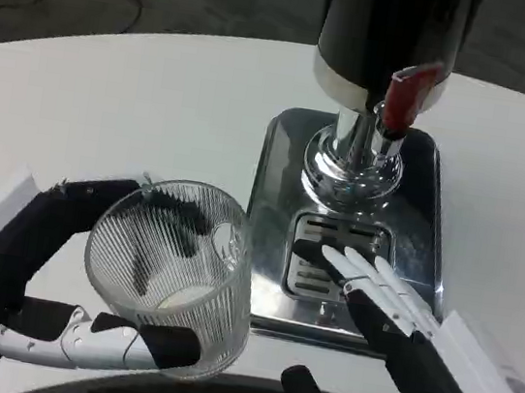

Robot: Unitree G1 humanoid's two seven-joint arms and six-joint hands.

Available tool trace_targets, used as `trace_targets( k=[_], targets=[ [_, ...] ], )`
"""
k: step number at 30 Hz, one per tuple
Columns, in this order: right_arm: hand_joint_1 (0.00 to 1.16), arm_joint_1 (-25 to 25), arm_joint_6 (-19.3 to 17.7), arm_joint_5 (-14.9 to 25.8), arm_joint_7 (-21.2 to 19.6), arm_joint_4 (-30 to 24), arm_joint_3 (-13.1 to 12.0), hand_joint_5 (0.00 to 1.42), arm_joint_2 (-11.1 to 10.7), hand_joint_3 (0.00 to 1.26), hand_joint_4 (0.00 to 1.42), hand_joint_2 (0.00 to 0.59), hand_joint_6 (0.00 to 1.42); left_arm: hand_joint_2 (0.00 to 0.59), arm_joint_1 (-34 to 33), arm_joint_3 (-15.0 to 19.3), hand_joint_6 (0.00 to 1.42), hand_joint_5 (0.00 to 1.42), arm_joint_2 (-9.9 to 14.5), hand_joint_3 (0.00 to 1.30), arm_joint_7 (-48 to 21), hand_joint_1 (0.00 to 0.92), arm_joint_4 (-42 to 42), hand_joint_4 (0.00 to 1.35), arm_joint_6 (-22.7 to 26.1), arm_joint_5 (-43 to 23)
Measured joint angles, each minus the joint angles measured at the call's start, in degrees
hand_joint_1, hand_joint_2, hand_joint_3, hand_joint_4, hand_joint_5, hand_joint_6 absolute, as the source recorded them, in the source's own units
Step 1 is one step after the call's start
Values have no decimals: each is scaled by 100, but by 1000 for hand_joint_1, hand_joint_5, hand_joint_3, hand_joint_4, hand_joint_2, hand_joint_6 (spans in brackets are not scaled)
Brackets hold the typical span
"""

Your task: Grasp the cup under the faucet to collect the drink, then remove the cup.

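A ribbed clear glass cup (173, 277) sits in my left hand (43, 293), whose fingers wrap around its far side and its thumb lies along the near side. The cup is left of the dispenser's steel base (281, 170), off the drip grate (332, 255). A little pale liquid shows at the cup's bottom. The dispenser (383, 37) stands at the back with a red tap lever (405, 97) above the chrome faucet (355, 161). My right hand (384, 306) is open, its fingers stretched flat over the grate's near right part.
The white round table (139, 101) extends left and behind the dispenser. Its near edge curves just below my hands. Dark floor and a cable lie beyond the far table edge.
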Motion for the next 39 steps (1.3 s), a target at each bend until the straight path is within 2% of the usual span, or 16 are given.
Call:
trace_targets(
  k=[14,24,32,39],
  targets=[
    [614,-63,0,-77,-1,0,92,0,57,115,52,475,0,19,-1,129,782,927,0,818,4,731,238,889,-15,6],
    [614,-113,1,-84,-1,6,49,0,60,115,52,475,0,19,-81,160,782,927,21,818,4,731,340,889,-30,16],
    [614,-122,1,-73,-2,26,43,0,60,115,52,475,0,19,-530,261,783,933,200,818,179,732,1045,890,-513,481],
    [614,-84,1,-42,-4,22,-19,0,56,115,52,475,0,21,-966,143,793,927,233,818,380,739,1784,890,-789,727]
  ],
)
